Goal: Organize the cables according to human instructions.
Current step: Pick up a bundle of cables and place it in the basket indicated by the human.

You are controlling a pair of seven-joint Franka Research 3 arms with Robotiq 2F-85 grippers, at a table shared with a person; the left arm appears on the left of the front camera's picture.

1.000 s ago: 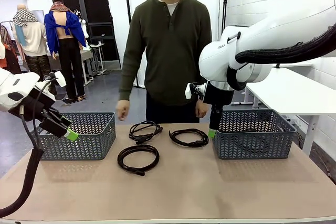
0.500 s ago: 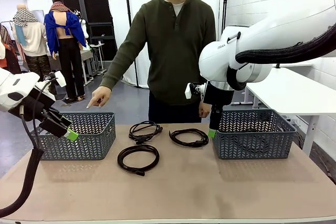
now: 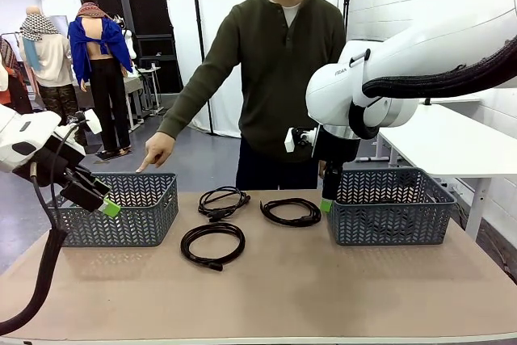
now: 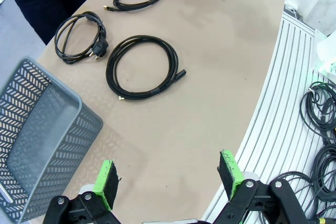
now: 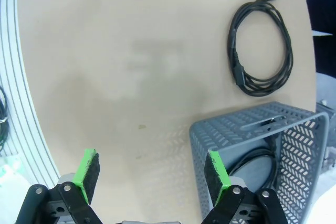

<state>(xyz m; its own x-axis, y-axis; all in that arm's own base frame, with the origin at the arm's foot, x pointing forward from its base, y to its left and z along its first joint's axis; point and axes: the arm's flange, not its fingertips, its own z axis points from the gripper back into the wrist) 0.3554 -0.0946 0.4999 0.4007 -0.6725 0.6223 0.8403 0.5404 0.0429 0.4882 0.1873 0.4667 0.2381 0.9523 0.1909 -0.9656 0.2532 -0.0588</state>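
Note:
Three coiled black cables lie in the middle of the table: one at the back left [image 3: 224, 202], one at the back right [image 3: 291, 212] and one nearer me [image 3: 212, 244]. A further cable [image 5: 251, 165] lies inside the right grey basket [image 5: 247, 129]. The human stands at the far side, hand [image 3: 155, 151] pointing a finger down over the left grey basket [image 3: 129, 212]. My left gripper [image 3: 97, 197] hangs open in front of that basket, with nothing between its fingers [image 4: 170, 174]. My right gripper [image 3: 326, 199] is open and empty at the right basket's left wall [image 5: 152, 174].
The right basket [image 3: 392, 206] stands at the table's back right. A white table [image 3: 452, 139] stands behind it. Loose cords [image 4: 320, 129] lie on a white ribbed surface beyond the table's near edge. Bare tabletop [image 3: 307, 280] stretches in front of the cables.
The person's arm has risen from beside the body and now reaches out, a finger pointing at the left basket. Both arms and all cables stayed put.

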